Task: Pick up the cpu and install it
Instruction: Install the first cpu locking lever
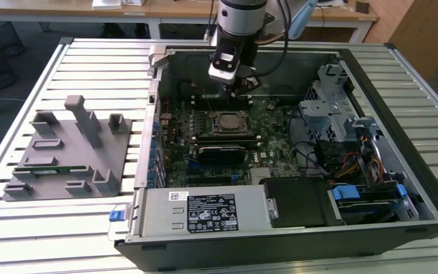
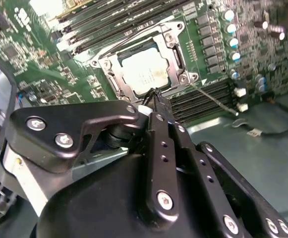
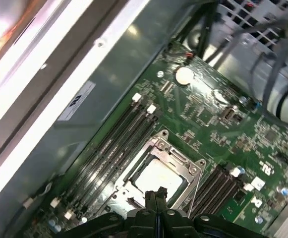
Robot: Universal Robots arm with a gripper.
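**op:** So, quick check: where's the cpu point(image 2: 144, 72) sitting, and what's the gripper point(image 2: 156, 95) got?

**reply:** Honestly, your gripper's got nothing. In both wrist views the two fingers are pressed together with only a thin seam between them, and nothing is caught there. The cpu lies flat inside the socket frame point(image 2: 110, 74) on the motherboard point(image 1: 276, 140), silvery top facing up. To me it looks seated rather than waiting to be picked.

**op:** Which way is it from the tips?

**reply:** Pretty much right under them. In the second wrist view your fingertips line up with the chip's near edge. In the exterior view the gripper hangs above the board, with the socket just on the camera's side of it. The chip is square, so there's no long axis to worry about, and its edges run along with the memory slots point(image 2: 205, 94) beside it. Your arm comes down almost vertical into the open case point(image 1: 401, 148), wrist pointing at the board. The grey fixture point(image 1: 74, 142) sits well apart, at the exterior view's left.
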